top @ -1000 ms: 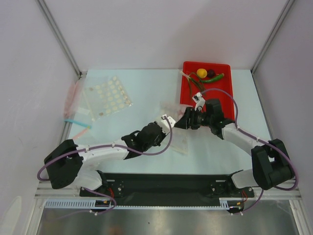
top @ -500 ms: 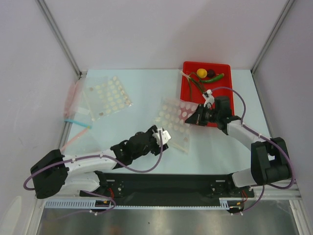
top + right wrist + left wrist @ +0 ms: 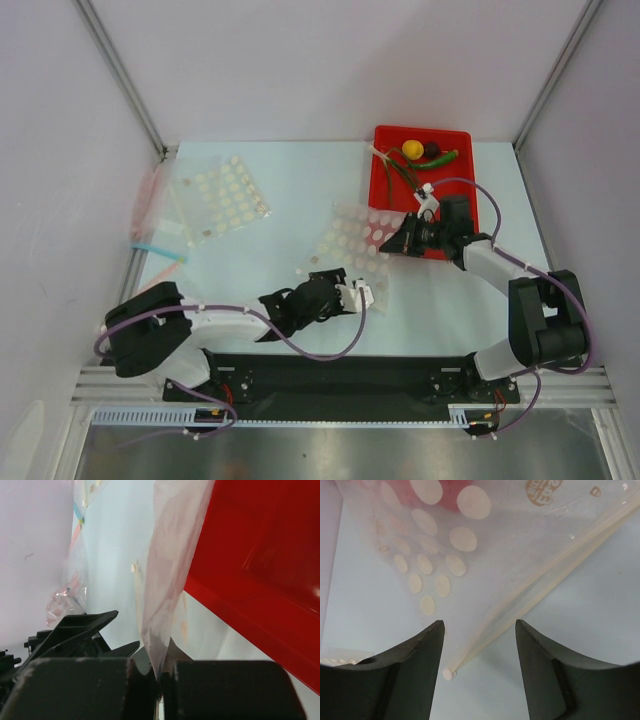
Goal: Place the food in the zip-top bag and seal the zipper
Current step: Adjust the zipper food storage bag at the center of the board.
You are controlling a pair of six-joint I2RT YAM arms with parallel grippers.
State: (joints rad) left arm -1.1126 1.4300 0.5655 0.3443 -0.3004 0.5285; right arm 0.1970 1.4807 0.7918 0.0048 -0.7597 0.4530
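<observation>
The zip-top bag (image 3: 352, 243), clear with white dots, lies spread out mid-table, its far right corner over the red tray's edge. My right gripper (image 3: 402, 240) is shut on that corner; in the right wrist view the film (image 3: 170, 570) rises from the closed jaws (image 3: 161, 665). My left gripper (image 3: 362, 296) stands open at the bag's near corner. In the left wrist view the pale zipper (image 3: 535, 575) runs diagonally and ends between the fingers (image 3: 479, 622), touching neither. The food sits in the tray: yellow ball (image 3: 411, 149), maroon ball (image 3: 432, 150), green chili (image 3: 447, 158), stalks (image 3: 396, 172).
The red tray (image 3: 462, 188) stands at the back right, beside the right arm. A flatter dotted bag (image 3: 215, 198) and clear bags with pink and blue strips (image 3: 150, 225) lie at the left edge. Frame posts rise at both back corners.
My left gripper let go of the bag and sank a little at its near corner. My right gripper closed on the bag's far corner and pulled it flat toward the tray.
</observation>
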